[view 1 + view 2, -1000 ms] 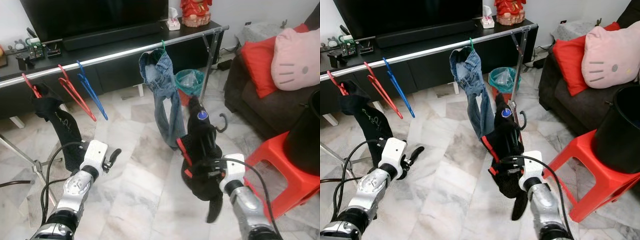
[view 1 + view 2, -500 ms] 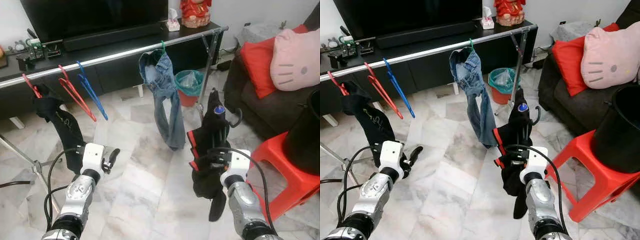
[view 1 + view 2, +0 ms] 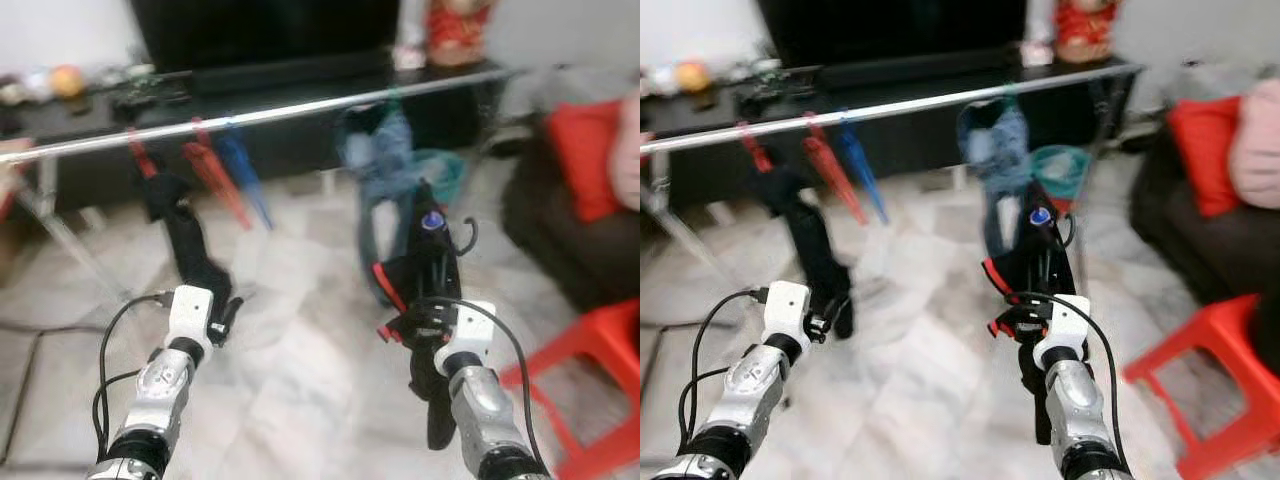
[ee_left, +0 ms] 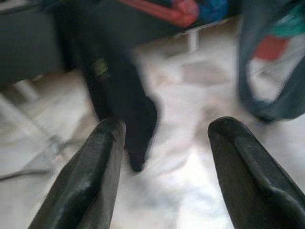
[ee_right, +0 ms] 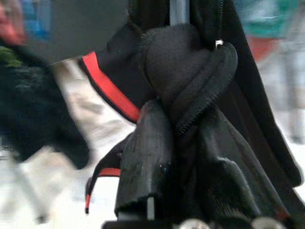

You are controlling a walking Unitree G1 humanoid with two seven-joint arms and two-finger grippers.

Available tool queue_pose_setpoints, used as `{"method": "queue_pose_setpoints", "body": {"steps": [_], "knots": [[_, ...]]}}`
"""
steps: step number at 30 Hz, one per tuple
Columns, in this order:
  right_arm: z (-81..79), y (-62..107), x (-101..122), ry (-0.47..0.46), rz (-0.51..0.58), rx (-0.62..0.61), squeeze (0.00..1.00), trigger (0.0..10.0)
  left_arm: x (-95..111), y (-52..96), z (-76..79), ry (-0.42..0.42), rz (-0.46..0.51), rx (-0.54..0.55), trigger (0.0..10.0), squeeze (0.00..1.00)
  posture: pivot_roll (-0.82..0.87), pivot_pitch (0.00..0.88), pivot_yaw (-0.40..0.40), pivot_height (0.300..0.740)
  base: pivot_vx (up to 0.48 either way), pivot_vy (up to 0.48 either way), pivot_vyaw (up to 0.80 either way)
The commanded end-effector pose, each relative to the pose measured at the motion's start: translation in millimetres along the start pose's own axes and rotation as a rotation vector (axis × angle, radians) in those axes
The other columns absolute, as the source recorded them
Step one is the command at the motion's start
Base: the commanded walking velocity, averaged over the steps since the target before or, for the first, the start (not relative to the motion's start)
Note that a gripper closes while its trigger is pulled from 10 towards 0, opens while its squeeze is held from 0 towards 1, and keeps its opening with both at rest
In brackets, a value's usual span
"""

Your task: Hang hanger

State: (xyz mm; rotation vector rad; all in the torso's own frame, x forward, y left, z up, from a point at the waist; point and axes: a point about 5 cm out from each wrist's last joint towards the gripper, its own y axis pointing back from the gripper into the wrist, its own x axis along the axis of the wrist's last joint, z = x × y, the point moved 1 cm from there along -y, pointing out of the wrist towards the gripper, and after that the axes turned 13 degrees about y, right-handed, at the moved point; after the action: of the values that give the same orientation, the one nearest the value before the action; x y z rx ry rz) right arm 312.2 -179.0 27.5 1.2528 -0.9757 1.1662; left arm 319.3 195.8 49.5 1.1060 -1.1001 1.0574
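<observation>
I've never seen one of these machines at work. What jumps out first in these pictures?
The right tool is shut on a black garment with red trim, held up on a hanger whose dark hook points toward the long silver clothes rail. Blurred jeans, red and blue hangers and another black garment hang from that rail. The left tool is open, lower left.

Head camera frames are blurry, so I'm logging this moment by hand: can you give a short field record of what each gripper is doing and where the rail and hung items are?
right gripper: shut on the black garment, held up on its hanger, whose dark hook is free of the rail
left gripper: open, empty, raised over the floor
rail: silver, running across in front of the TV stand
on rail: red hangers, blue hanger, black cloth, jeans
image: motion-blurred
</observation>
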Motion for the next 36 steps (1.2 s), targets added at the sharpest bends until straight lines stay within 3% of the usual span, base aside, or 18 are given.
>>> {"method": "queue_pose_setpoints", "body": {"steps": [1,3,18,36], "knots": [[-2.5,-1.4,6,-0.007,0.034,0.006,0.0,10.0,2,-1.4,0.5,-0.017,0.002,-0.005,10.0,0.0,0.05,0.0,0.069,0.74,0.0,0.0,0.0],[-2.9,-1.4,5,-0.036,0.028,0.005,0.0,10.0,3,-1.4,0.1,-0.018,0.003,-0.004,10.0,0.0,0.05,0.0,0.069,0.74,0.0,0.0,0.0],[3.7,-1.8,7,-0.014,0.032,-0.001,0.0,10.0,9,-5.0,3.6,0.019,0.019,-0.02,10.0,0.0,0.05,0.0,0.067,0.74,0.0,0.0,0.0],[7.8,-3.0,11,-0.018,0.048,-0.011,0.0,10.0,8,-5.7,7.4,0.022,0.016,-0.034,10.0,0.0,0.05,0.0,0.065,0.74,0.449,0.0,0.18]]}}
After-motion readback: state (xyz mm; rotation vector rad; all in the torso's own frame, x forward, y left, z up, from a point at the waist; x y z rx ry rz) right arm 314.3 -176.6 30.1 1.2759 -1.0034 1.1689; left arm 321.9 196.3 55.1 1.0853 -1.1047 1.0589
